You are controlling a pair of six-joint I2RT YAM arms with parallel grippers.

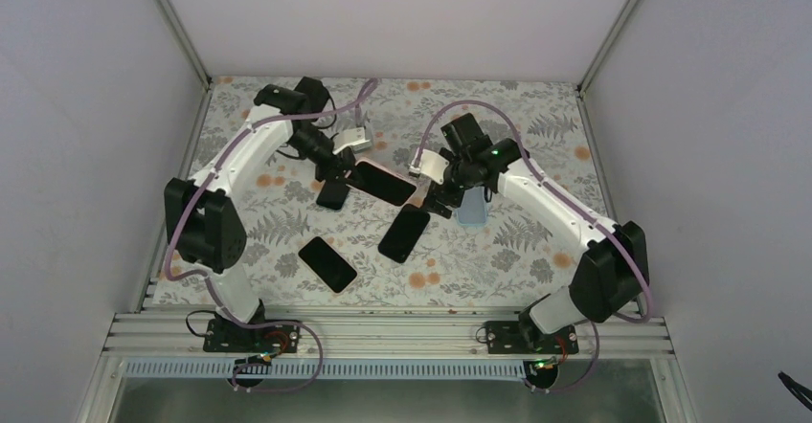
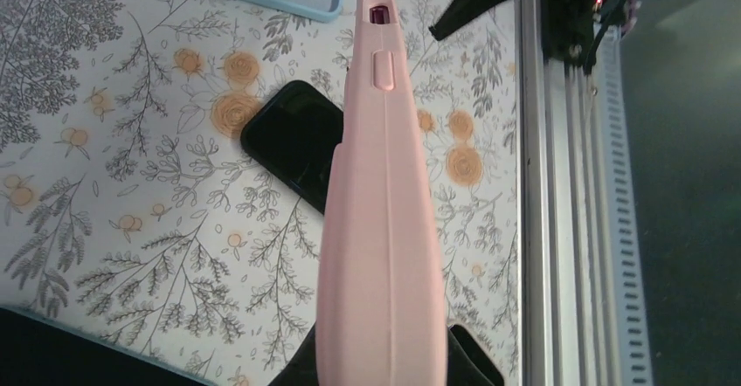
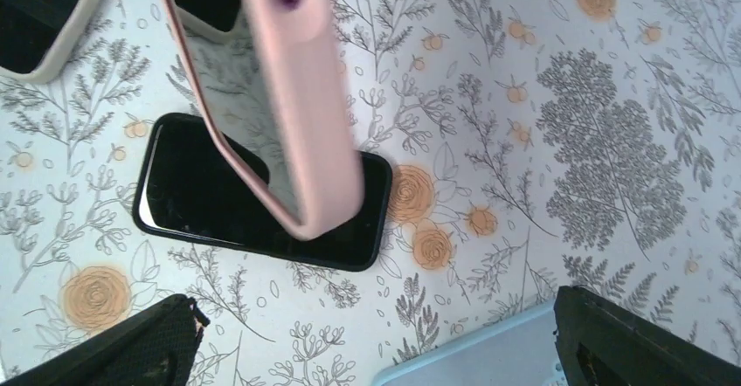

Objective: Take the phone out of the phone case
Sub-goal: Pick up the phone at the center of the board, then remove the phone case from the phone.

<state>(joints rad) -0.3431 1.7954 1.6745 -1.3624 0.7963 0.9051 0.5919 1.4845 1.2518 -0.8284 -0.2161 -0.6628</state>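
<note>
A phone sits in a pink case (image 1: 383, 182), held in the air over the middle of the table. My left gripper (image 1: 337, 162) is shut on one end of it. In the left wrist view the pink case (image 2: 382, 229) stands edge-on between my fingers (image 2: 472, 360). My right gripper (image 1: 436, 196) is open at the case's other end and does not touch it. In the right wrist view the pink case (image 3: 288, 98) hangs above my wide-open gripper (image 3: 376, 351), with its dark screen side facing left.
A bare black phone (image 1: 404, 233) lies under the pink case, also in the right wrist view (image 3: 253, 207). Another black phone (image 1: 327, 263) lies nearer the front. A light blue case (image 1: 471, 211) lies by my right gripper. A phone in a pale case (image 1: 331, 193) lies below my left gripper.
</note>
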